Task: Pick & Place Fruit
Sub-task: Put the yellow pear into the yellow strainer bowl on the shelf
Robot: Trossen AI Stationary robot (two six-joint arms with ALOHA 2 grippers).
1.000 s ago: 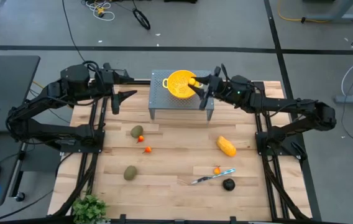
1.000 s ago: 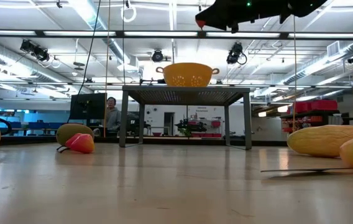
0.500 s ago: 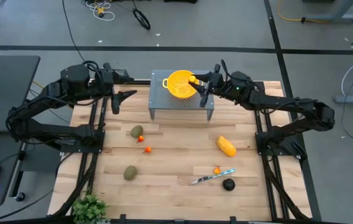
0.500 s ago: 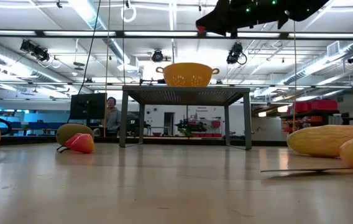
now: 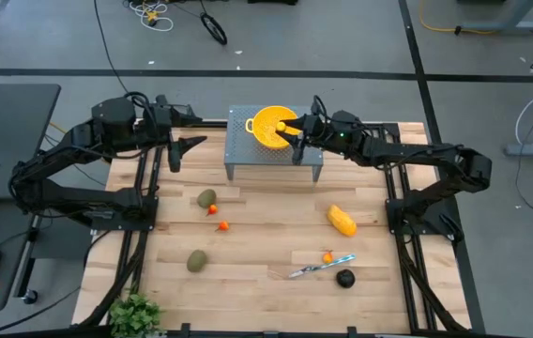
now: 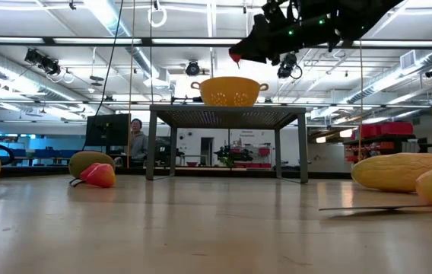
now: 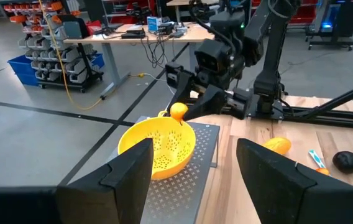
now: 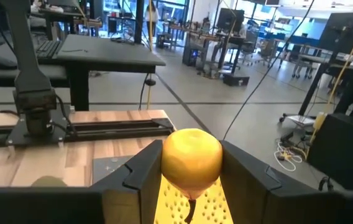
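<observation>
Holding fruit: a small round yellow-orange fruit point(image 8: 191, 155) sits pinched between the right gripper's point(image 5: 295, 130) dark fingers point(image 8: 142, 171), above the yellow perforated two-handled bowl point(image 5: 268, 126).
Bowl: on a grey perforated metal stand point(image 5: 248, 155) at the table's 12 o'clock edge.
Left gripper point(image 5: 184, 146): spread wide, holding nothing, at 10 o'clock beside the stand.
Other fruit: two olive-brown ovals point(image 5: 207, 198) point(image 5: 196, 261) at 8 o'clock; yellow-orange oblong point(image 5: 342, 222) at 3 o'clock; dark round one point(image 5: 344, 278) at 5 o'clock.
Knife: slim, silver, pale blue handle point(image 5: 321, 267), just beside the dark fruit.
</observation>
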